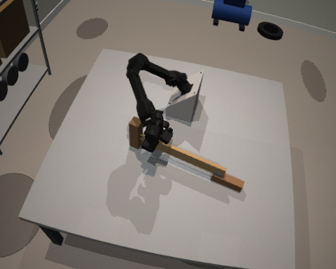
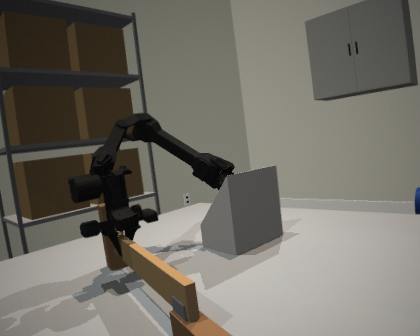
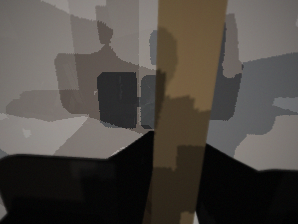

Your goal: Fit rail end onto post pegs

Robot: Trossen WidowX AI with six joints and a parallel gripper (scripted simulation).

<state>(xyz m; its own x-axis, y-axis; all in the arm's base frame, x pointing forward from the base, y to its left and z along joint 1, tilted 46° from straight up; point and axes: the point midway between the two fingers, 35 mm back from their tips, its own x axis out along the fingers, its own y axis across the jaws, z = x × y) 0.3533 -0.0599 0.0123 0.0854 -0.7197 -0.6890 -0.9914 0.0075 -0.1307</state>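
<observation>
The tan rail (image 1: 193, 158) (image 2: 158, 270) (image 3: 192, 55) runs from the gripper to the footboard block (image 1: 233, 183) (image 2: 198, 326). Its far end is at the grey bracket (image 1: 218, 174) (image 2: 179, 308) on the block. My gripper (image 1: 156, 146) (image 2: 124, 246) (image 3: 168, 137) is shut on the rail close to its near end and holds that end above the table, roughly level. The brown post (image 1: 134, 134) (image 2: 112, 256) stands upright just beyond the near end. A small bit of light wood shows between post and gripper in the top view; whether it is peg or rail end, and any remaining gap, I cannot tell.
A grey wedge-shaped block (image 1: 181, 110) (image 2: 256, 212) stands on the table (image 1: 245, 120) (image 2: 346, 270) behind the rail, with the arm's other end at its sloping face. Arm shadows fall across the table around the post. A shelf rack stands off the table.
</observation>
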